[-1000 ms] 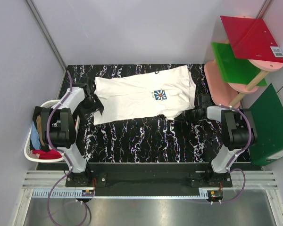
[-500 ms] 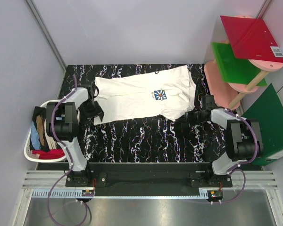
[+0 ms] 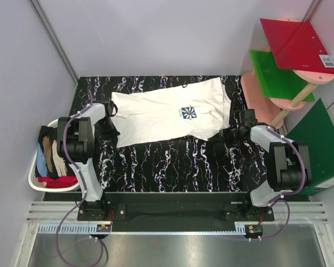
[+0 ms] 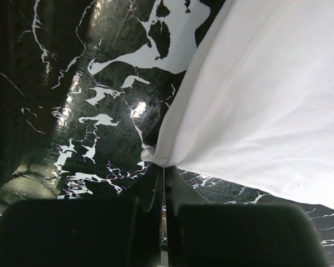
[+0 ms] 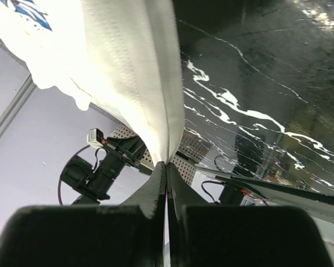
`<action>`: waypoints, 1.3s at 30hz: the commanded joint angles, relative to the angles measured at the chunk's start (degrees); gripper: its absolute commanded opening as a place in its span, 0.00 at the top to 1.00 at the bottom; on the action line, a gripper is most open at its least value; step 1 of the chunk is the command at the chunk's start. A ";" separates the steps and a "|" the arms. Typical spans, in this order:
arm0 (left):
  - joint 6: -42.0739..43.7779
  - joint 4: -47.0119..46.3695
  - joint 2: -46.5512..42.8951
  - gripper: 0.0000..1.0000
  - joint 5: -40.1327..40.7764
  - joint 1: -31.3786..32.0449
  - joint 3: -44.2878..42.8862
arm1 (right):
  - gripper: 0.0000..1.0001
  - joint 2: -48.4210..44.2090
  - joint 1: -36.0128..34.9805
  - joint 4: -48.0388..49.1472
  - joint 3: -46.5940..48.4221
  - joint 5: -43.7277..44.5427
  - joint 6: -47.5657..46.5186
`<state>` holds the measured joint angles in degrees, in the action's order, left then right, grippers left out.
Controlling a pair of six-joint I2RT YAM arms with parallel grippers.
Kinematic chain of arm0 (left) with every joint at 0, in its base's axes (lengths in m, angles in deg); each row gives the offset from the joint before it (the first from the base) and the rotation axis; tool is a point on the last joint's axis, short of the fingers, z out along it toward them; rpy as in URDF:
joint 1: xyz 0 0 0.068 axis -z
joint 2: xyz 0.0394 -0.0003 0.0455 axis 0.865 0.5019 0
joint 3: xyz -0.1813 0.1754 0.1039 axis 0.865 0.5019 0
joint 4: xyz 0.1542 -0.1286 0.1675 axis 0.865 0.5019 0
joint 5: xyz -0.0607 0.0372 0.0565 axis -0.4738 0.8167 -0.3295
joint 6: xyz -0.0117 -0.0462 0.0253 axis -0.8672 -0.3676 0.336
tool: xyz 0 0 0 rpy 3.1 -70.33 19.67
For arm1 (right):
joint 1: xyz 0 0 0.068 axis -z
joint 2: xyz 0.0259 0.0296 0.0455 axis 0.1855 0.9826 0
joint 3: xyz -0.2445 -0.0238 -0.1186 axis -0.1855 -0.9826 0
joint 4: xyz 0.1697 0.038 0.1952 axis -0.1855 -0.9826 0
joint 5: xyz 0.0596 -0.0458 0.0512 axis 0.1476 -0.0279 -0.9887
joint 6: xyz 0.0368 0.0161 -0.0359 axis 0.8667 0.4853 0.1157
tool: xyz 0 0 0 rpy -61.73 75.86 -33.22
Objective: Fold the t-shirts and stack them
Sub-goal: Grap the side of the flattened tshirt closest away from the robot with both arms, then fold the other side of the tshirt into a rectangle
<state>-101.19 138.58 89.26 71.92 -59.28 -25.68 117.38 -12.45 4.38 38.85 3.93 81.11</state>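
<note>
**Near to far.** A white basket (image 3: 35, 179) is sitting just off the left edge of the marbled table (image 3: 172, 167), holding other t-shirts (image 3: 53, 158). The left gripper (image 4: 162, 173) is pinching the near left corner of the cream-white t-shirt (image 3: 167, 114), fingers closed on the cloth. The right gripper (image 5: 167, 167) is clamping shut on the shirt's hem toward the table's right edge. The shirt itself is lying spread across the table's far half. A green board (image 3: 278, 75) and a red board (image 3: 298, 44) are resting beyond the table's far right corner.
</note>
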 commanded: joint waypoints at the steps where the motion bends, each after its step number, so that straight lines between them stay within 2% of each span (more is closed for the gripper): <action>1: 1.05 -0.42 -4.42 1.00 0.05 -0.43 0.68 | 1.00 -2.98 0.79 -3.38 3.08 -1.50 -2.76; 4: 1.22 1.17 -8.37 1.00 0.13 -0.43 -0.90 | 1.00 -2.98 0.79 -3.92 4.75 -0.79 -3.90; 10: 0.78 4.24 -9.44 1.00 0.22 -0.43 -9.24 | 1.00 0.88 0.88 -4.00 10.98 1.49 -7.40; 15: 0.34 6.61 -6.37 1.00 -0.30 -0.43 -17.49 | 1.00 7.21 0.79 -4.09 19.51 3.42 -10.49; 22: -0.45 7.76 -1.10 1.00 0.14 -0.43 -22.96 | 1.00 15.81 0.79 -3.92 31.63 6.32 -14.01; 31: -1.94 9.17 2.69 1.00 1.01 -0.51 -29.28 | 1.00 19.25 0.79 -3.92 39.20 9.93 -17.00; 39: -2.56 11.19 6.73 1.00 1.19 -1.82 -38.25 | 1.00 20.22 0.79 -3.65 42.80 13.09 -21.04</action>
<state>-103.00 148.66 94.37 72.20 -59.47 -58.94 136.81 -11.90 -0.28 77.89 13.81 63.91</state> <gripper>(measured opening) 0.009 0.009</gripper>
